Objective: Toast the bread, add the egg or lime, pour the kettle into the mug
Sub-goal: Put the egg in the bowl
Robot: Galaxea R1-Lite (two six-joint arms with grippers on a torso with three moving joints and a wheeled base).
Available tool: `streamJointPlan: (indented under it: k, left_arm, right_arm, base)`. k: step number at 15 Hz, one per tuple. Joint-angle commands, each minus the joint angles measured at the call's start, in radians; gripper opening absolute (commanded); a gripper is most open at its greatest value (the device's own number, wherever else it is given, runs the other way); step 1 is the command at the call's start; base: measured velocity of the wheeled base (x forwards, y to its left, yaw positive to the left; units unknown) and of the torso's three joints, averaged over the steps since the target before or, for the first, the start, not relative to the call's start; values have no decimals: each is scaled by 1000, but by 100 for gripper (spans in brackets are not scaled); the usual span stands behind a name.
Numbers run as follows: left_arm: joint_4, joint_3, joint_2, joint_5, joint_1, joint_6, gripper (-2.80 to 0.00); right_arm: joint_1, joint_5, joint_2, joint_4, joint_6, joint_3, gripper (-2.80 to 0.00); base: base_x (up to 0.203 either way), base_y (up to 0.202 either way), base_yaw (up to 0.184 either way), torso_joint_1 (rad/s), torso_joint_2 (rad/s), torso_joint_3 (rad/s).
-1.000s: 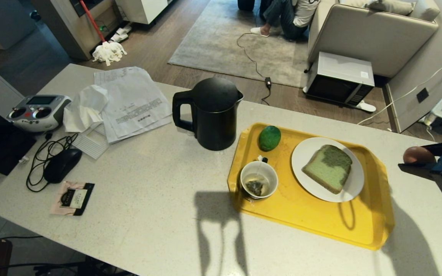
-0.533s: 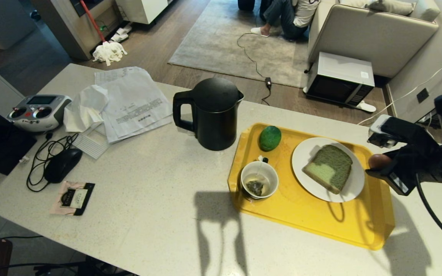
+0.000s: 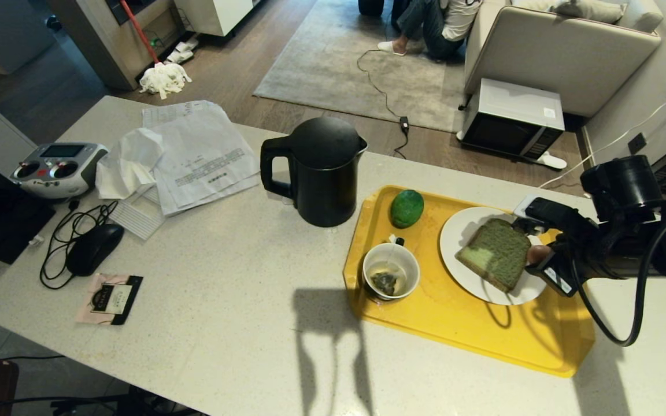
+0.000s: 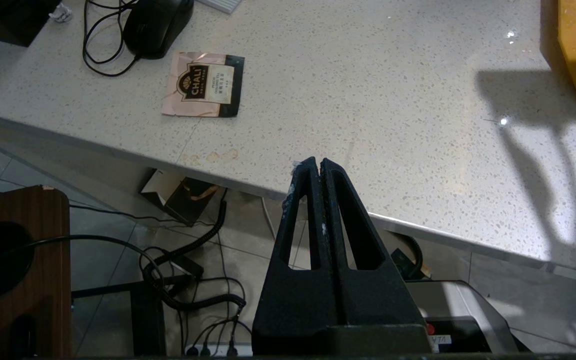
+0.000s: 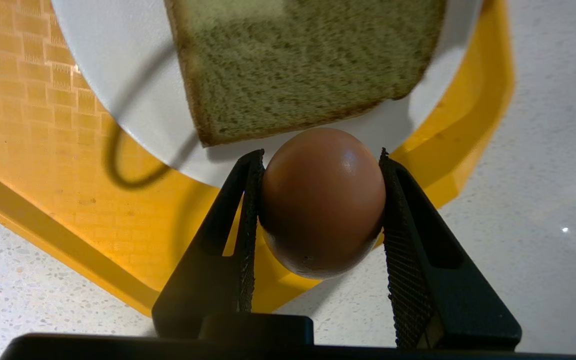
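Observation:
My right gripper [image 3: 538,254] [image 5: 320,160] is shut on a reddish-brown egg [image 5: 323,200] [image 3: 538,253] and hovers over the right rim of the white plate [image 3: 466,277]. The green bread [image 3: 496,253] [image 5: 298,65] lies on that plate, just beyond the egg. Plate, dark green lime [image 3: 406,208] and mug [image 3: 391,278] with a tea bag inside all sit on the yellow tray [image 3: 483,329]. The black kettle [image 3: 317,171] stands on the counter left of the tray. My left gripper [image 4: 316,167] is shut and empty, parked at the counter's near edge.
Papers [image 3: 197,153], a tissue [image 3: 128,162], a remote controller [image 3: 58,169], a black mouse [image 3: 93,248] with cable and a tea sachet [image 3: 110,299] lie on the counter's left. On the floor beyond are a microwave [image 3: 509,119] and a seated person [image 3: 437,20].
My right arm has swung in from the right edge with the egg, coming over the tray to the plate's right rim. Its shadow now covers most of the bread.

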State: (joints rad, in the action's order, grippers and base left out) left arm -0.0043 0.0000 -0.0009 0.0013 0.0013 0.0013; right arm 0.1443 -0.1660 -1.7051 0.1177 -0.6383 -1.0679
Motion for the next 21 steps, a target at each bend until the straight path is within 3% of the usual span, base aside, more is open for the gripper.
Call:
streamJointPlan:
  k: [1, 10, 21]
  left_arm:
    - [0, 0, -1, 0, 0, 0, -280]
    - [0, 0, -1, 0, 0, 0, -280]
    - [0, 0, -1, 0, 0, 0, -280]
  right_arm:
    - [1, -1, -37, -1, -3, -1, -280]
    - [112, -22, -93, -44, 26, -52, -280]
    - [113, -61, -182, -67, 29, -130, -280]
  base:
    - [0, 0, 0, 0, 0, 0]
    - [0, 0, 0, 0, 0, 0]
    - [0, 0, 0, 0, 0, 0]
